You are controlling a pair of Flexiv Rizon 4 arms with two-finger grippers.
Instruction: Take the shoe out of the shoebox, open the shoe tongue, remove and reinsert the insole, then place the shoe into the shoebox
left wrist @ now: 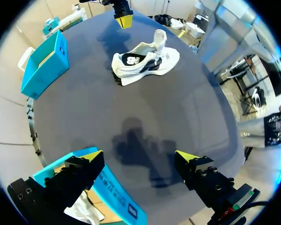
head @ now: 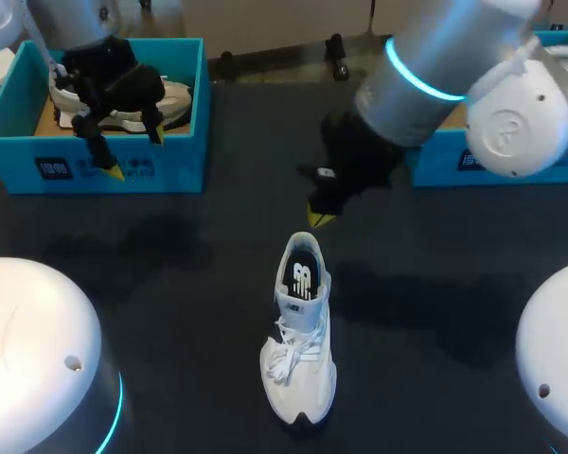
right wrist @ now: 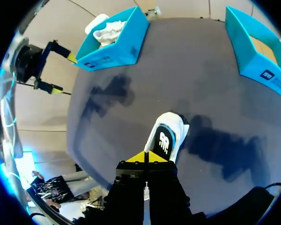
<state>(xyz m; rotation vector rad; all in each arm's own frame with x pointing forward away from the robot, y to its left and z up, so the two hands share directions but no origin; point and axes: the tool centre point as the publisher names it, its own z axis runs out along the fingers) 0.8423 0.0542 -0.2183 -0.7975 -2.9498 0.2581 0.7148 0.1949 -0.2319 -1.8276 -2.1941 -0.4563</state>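
Note:
A white shoe [head: 298, 340] stands upright on the dark table [head: 170, 284], toe toward the near edge, its black insole [head: 303, 278] showing in the opening. My right gripper [head: 322, 217] hangs shut and empty just above and behind the heel; in its wrist view the joined tips [right wrist: 146, 156] sit over the shoe [right wrist: 169, 132]. My left gripper [head: 135, 154] is open over the front wall of the left blue shoebox [head: 185, 161]. In the left wrist view that gripper [left wrist: 139, 157] holds nothing, and the shoe [left wrist: 145, 61] lies far ahead.
The left shoebox holds another white shoe [head: 175, 99]. A second blue shoebox [head: 450, 159] stands at the back right, partly behind my right arm. Two white arm bases [head: 28, 350] fill the near corners.

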